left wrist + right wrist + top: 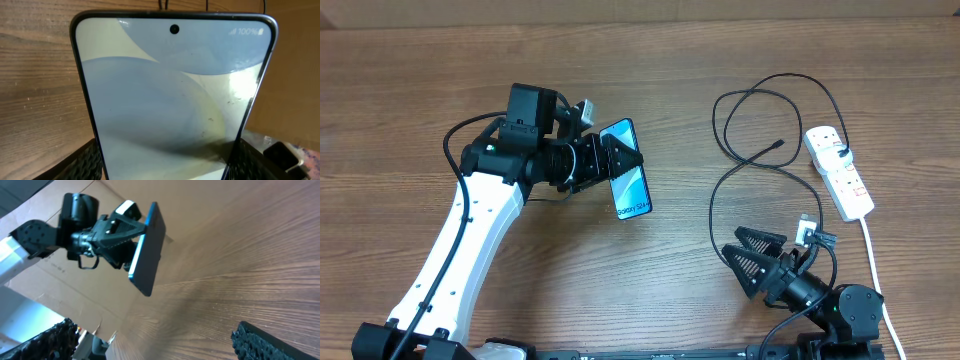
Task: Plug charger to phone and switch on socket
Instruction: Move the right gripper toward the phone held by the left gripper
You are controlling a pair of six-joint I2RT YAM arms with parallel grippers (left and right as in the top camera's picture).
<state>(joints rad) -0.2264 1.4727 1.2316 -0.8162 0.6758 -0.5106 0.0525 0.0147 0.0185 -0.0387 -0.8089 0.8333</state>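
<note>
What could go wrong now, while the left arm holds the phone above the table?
1. The phone is tilted in the left gripper, off the table; a weak hold might let it slip and fall.
2. The charger lies in loose loops beside the socket; when the open right gripper pulls the tip, the loops may snag or drag the socket.

Wooden table (pixel 660 290), cardboard backdrop (pixel 620 8)

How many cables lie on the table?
2: the black charger cable loops centre-right; the white cord from the power strip runs down the right edge, its end hidden.
</note>
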